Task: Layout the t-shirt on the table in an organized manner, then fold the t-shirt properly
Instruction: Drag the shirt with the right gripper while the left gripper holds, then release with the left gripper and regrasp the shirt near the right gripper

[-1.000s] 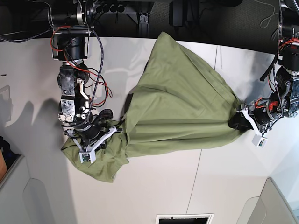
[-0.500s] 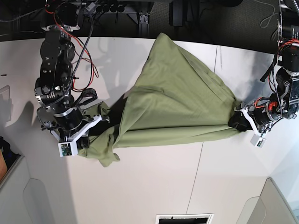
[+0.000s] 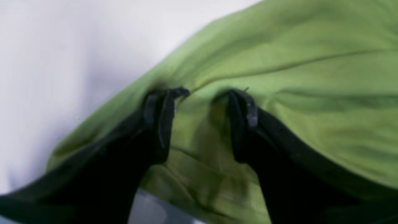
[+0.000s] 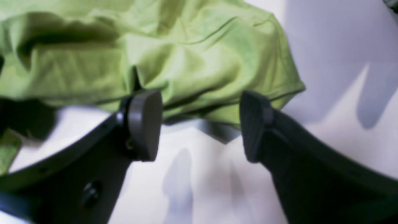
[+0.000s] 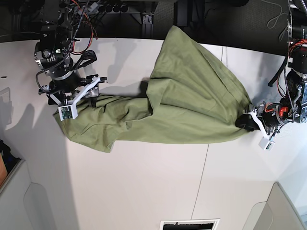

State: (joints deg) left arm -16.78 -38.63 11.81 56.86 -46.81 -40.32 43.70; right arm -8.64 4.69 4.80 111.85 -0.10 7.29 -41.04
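Olive cotton shirt (image 5: pixel 192 108) lies rumpled across the white table (image 5: pixel 144 187).

From high above the table (image 5: pixel 144 191), we look steeply down on both the left pincer (image 5: pixel 250 125) and the right pincer (image 5: pixel 81 101) in the base view. From close behind each pincer, we look past its fingers: very near the t-shirt (image 5: pixel 192 112) at the left, a little farther back at the right. Each wrist view shares with the base view the cloth and tabletop around its pincer.
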